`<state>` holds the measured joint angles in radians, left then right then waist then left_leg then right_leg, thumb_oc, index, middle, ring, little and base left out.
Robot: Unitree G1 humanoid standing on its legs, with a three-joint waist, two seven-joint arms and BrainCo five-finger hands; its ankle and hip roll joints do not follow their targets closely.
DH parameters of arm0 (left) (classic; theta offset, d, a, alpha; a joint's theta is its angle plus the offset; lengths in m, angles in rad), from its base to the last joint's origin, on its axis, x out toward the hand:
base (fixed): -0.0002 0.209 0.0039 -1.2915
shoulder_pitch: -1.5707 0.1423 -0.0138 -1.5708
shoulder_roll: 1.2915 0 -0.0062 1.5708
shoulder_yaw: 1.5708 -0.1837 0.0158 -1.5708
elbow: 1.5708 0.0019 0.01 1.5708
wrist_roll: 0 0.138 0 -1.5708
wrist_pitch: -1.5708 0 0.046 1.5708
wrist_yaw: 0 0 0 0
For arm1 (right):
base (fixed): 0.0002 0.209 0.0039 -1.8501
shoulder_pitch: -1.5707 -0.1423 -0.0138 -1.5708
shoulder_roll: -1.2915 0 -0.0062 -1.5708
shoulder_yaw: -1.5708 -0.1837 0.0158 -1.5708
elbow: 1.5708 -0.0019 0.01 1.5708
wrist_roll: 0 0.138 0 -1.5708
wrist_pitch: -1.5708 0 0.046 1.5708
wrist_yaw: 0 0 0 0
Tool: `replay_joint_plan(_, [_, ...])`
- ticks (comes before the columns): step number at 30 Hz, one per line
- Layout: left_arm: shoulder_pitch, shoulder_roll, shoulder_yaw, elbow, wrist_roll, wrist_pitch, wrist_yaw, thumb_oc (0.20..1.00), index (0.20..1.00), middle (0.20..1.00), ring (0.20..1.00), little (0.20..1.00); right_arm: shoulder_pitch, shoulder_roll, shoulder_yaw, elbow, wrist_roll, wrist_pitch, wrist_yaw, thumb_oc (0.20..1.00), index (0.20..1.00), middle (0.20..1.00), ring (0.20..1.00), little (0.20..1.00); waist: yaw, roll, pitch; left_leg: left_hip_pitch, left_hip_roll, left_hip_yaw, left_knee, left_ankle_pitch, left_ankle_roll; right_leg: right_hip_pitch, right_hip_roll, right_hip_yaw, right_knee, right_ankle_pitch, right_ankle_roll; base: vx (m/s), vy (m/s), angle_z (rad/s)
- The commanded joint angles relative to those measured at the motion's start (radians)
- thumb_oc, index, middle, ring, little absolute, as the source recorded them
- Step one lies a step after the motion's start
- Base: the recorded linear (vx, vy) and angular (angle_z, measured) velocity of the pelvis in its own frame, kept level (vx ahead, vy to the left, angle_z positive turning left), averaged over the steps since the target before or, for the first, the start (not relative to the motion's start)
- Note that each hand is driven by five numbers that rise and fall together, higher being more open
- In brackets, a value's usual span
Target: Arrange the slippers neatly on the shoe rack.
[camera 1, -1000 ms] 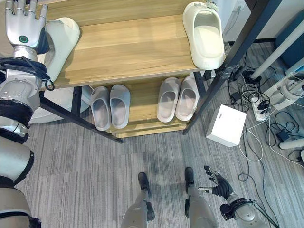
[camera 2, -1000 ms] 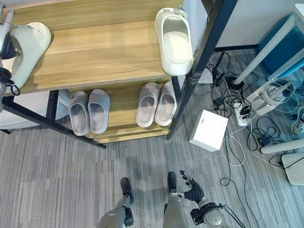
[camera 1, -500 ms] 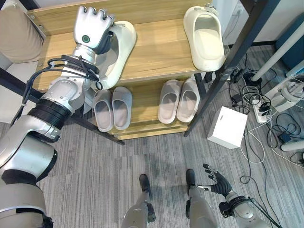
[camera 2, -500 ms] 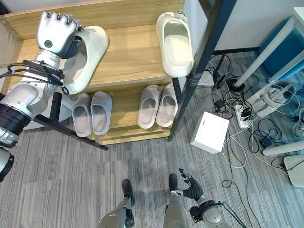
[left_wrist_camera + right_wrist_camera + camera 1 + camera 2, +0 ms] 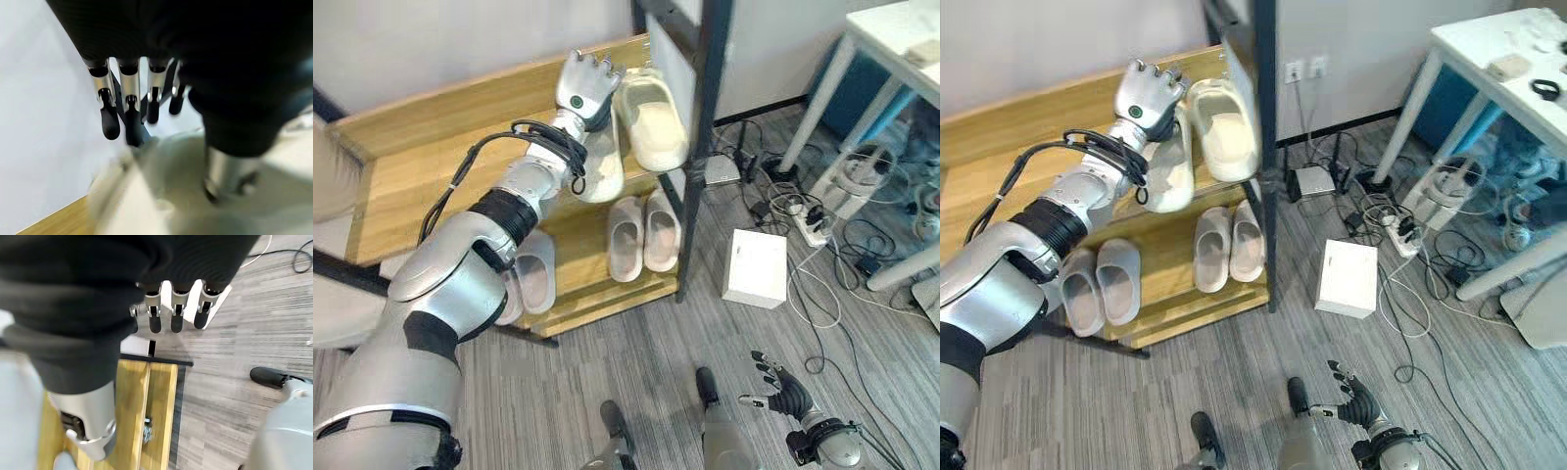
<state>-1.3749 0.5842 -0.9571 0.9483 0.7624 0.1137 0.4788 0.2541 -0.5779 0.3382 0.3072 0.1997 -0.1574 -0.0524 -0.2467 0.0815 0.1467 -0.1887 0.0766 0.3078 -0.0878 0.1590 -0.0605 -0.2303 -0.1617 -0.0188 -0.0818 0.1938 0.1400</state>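
My left hand point(image 5: 586, 86) curls around a cream slipper point(image 5: 599, 162), holding it over the shoe rack point(image 5: 431, 157)'s top shelf, just beside the other cream slipper point(image 5: 652, 121) by the rack's right post. My right hand point(image 5: 785, 394) hangs low, fingers relaxed, well apart from the rack.

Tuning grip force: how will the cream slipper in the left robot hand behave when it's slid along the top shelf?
The cream slipper looks like thick one-piece moulded foam, so probably light for its size and fairly stiff. The left robot hand holds it by one end without visible sag. Its flat sole should slide on the wooden shelf rather than roll; it could nudge the second cream slipper beside it.
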Motion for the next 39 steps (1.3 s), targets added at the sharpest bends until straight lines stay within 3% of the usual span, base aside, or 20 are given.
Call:
replay_joint_plan(1, [-0.084,0.097,0.151,-0.036,-0.052,0.015,0.010,1.000,1.000,1.000,1.000,1.000,-0.023,0.000,-0.032,-0.034,0.037,-0.013,0.006,1.000,1.000,1.000,1.000,1.000,0.047,-0.037,0.072,0.071,-0.005,-0.065,0.001,-0.123,-0.019,0.038,-0.047,-0.055,0.046,-0.116,0.061,0.03,-0.081,-0.08])
replay_joint_plan(11, [0.008,0.143,0.222,-0.191,-0.037,0.002,-0.036,1.000,1.000,1.000,1.000,1.000,-0.021,0.049,-0.024,-0.025,0.034,0.008,0.026,1.000,1.000,1.000,1.000,1.000,0.084,-0.028,0.033,0.105,-0.008,-0.105,0.001,-0.121,-0.025,0.117,-0.039,-0.103,0.026,-0.129,0.053,0.04,-0.059,0.21])
replay_joint_plan(16, [0.170,0.189,0.382,-0.381,-0.100,-0.032,-0.045,1.000,1.000,1.000,1.000,1.000,-0.005,0.089,-0.036,-0.002,0.025,0.022,0.031,1.000,1.000,1.000,1.000,1.000,0.108,-0.031,0.012,0.122,-0.007,-0.123,0.001,-0.120,-0.026,0.152,-0.034,-0.122,0.018,-0.135,0.047,0.04,-0.049,0.13])
replay_joint_plan(17, [0.264,0.175,0.475,-0.464,-0.215,-0.082,-0.047,1.000,1.000,1.000,1.000,1.000,-0.002,0.111,-0.051,0.003,0.021,0.030,0.032,1.000,1.000,1.000,1.000,1.000,0.122,-0.039,0.006,0.128,-0.008,-0.130,0.001,-0.118,-0.026,0.165,-0.034,-0.129,0.016,-0.136,0.045,0.07,-0.040,0.11])
replay_joint_plan(21, [0.494,0.103,0.635,-0.603,-0.548,-0.202,-0.092,1.000,1.000,1.000,1.000,1.000,0.010,0.127,-0.062,0.005,0.004,0.052,0.039,1.000,1.000,1.000,1.000,1.000,0.134,-0.034,-0.019,0.144,-0.008,-0.139,0.001,-0.116,-0.026,0.194,-0.031,-0.145,0.007,-0.136,0.041,0.06,-0.027,0.15])
replay_joint_plan(23, [0.568,0.061,0.658,-0.633,-0.712,-0.242,-0.139,1.000,1.000,1.000,1.000,1.000,0.015,0.130,-0.066,0.000,0.000,0.060,0.043,1.000,1.000,1.000,1.000,1.000,0.139,-0.033,-0.028,0.148,-0.008,-0.142,0.001,-0.115,-0.026,0.200,-0.030,-0.148,0.004,-0.136,0.040,0.06,-0.017,0.13])
replay_joint_plan(24, [0.610,0.034,0.649,-0.648,-0.886,-0.271,-0.190,1.000,1.000,1.000,1.000,1.000,0.017,0.126,-0.066,-0.006,-0.003,0.072,0.047,1.000,1.000,1.000,1.000,1.000,0.141,-0.030,-0.036,0.151,-0.008,-0.145,0.001,-0.113,-0.025,0.204,-0.029,-0.153,0.003,-0.134,0.040,0.04,-0.008,0.10])
replay_joint_plan(25, [0.611,0.035,0.650,-0.648,-0.888,-0.271,-0.191,1.000,1.000,1.000,1.000,1.000,0.018,0.126,-0.066,-0.007,-0.003,0.072,0.047,1.000,1.000,1.000,1.000,1.000,0.140,-0.030,-0.036,0.151,-0.008,-0.146,0.001,-0.114,-0.025,0.204,-0.029,-0.153,0.002,-0.134,0.040,0.05,-0.009,0.06])
replay_joint_plan(28, [0.641,-0.004,0.597,-0.621,-1.178,-0.281,-0.263,1.000,1.000,1.000,1.000,1.000,0.039,0.121,-0.058,-0.022,-0.005,0.089,0.059,1.000,1.000,1.000,1.000,1.000,0.130,-0.026,-0.052,0.157,-0.008,-0.147,0.001,-0.113,-0.026,0.212,-0.031,-0.156,-0.001,-0.129,0.043,0.05,-0.013,0.02])
replay_joint_plan(33, [0.604,-0.033,0.576,-0.538,-1.279,-0.264,-0.260,1.000,1.000,1.000,1.000,1.000,0.051,0.115,-0.046,-0.022,-0.010,0.094,0.058,1.000,1.000,1.000,1.000,1.000,0.111,-0.023,-0.054,0.163,-0.008,-0.138,0.001,-0.117,-0.024,0.208,-0.034,-0.147,0.000,-0.124,0.046,0.02,-0.001,-0.02])
replay_joint_plan(39, [0.555,-0.065,0.551,-0.415,-1.236,-0.227,-0.259,1.000,1.000,1.000,1.000,1.000,0.050,0.106,-0.046,-0.027,-0.015,0.098,0.057,1.000,1.000,1.000,1.000,1.000,0.086,-0.016,-0.042,0.168,-0.009,-0.129,0.001,-0.121,-0.023,0.200,-0.036,-0.133,0.006,-0.122,0.047,0.01,0.009,-0.08])
